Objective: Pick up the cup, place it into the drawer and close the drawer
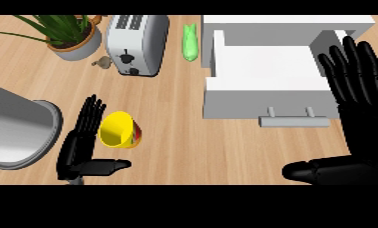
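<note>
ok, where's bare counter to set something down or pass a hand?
Widest free patch: between the yellow cup and the open drawer, running down toward the right hand. A smaller one sits in front of the potted plant, above the left hand. Crowded: the toaster, green item and drawer along the back.

The counter (192, 142) has a light wood-grain surface with a matt finish. The toaster (136, 42) looks like brushed metal, silver-grey with a soft sheen. The drawer (269, 79) is smooth, matt white, with a grey metal-look handle (293, 118). The cup (118, 130) looks like smooth glossy plastic, yellow inside. The rounded object at the left edge has a grey metallic surface. Both hands, left hand (85, 144) and right hand (351, 107), are black with a slight gloss.
</note>
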Motion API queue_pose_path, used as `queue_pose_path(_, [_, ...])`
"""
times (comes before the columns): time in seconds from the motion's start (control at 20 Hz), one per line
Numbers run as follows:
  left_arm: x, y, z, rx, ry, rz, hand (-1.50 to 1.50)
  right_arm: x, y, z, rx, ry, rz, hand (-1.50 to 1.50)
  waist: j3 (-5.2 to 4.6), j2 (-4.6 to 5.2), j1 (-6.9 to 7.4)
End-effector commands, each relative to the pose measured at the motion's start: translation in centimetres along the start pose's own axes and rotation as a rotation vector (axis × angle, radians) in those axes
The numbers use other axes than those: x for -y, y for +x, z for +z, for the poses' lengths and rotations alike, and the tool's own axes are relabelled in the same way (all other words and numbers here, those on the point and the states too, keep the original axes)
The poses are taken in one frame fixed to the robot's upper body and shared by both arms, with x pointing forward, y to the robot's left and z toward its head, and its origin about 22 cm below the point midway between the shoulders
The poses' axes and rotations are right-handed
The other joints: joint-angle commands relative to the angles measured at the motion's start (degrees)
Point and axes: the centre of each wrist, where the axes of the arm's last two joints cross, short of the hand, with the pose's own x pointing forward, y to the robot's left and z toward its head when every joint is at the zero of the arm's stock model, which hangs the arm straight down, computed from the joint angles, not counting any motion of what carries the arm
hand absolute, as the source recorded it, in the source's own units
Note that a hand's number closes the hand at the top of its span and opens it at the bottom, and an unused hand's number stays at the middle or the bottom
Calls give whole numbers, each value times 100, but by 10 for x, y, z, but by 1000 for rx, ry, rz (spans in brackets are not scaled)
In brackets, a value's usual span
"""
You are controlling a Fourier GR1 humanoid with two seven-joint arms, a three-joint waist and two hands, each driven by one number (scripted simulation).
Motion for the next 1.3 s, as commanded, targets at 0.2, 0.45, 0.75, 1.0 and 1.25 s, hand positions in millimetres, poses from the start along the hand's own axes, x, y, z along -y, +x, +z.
queue_pose_path(0.2, [-2,-28,-4,-11,30,-21,-150,-8,-16,7,-27,7,-3,-150,2,2,-1])
queue_pose_path(0.45, [-36,-42,-12,-20,24,-10,-150,1,-8,-1,-26,20,3,-150,0,6,-10])
queue_pose_path(0.75, [-4,-46,5,-18,0,0,-150,3,2,-3,-12,15,1,-150,3,-1,5])
queue_pose_path(1.0, [-9,-68,1,-9,-29,38,-150,-2,1,-6,-25,13,4,-150,1,3,-9])
queue_pose_path(1.25, [-15,-61,-29,-2,-6,90,-150,-3,-2,-2,-12,18,10,-150,0,6,-18])
